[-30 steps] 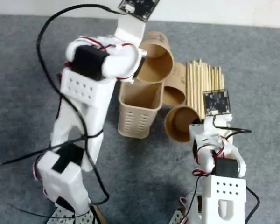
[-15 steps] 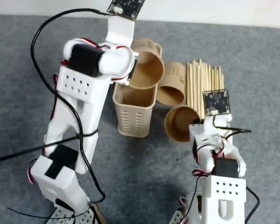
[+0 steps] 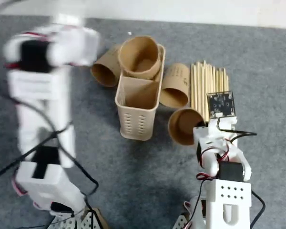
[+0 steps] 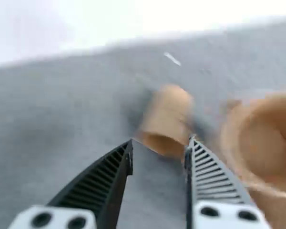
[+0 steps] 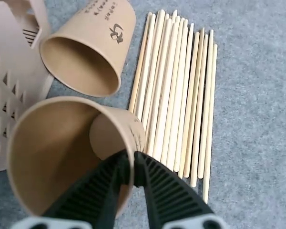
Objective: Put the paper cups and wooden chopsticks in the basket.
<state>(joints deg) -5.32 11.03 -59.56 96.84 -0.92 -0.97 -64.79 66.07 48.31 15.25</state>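
A tan slotted basket (image 3: 133, 121) stands mid-table, and one paper cup (image 3: 139, 57) sits upright in its far compartment. A second cup (image 3: 105, 72) lies on its side just left of the basket; my left gripper (image 4: 158, 155) hangs open above the carpet close to this cup (image 4: 167, 119). A third cup (image 3: 175, 86) lies right of the basket. My right gripper (image 5: 128, 167) is shut on the rim of a fourth cup (image 5: 62, 148), which lies with its mouth toward the arm. Wooden chopsticks (image 3: 209, 88) lie in a neat row beside it.
Grey carpet covers the table, with a white wall along the far edge. The left arm (image 3: 43, 71) stands left of the basket. The basket's near compartment (image 3: 139, 95) holds nothing. Cables trail near the left arm's base.
The left gripper let go of its cup, which now stands in the basket's far compartment, and that arm swung away to the left. The right arm kept still.
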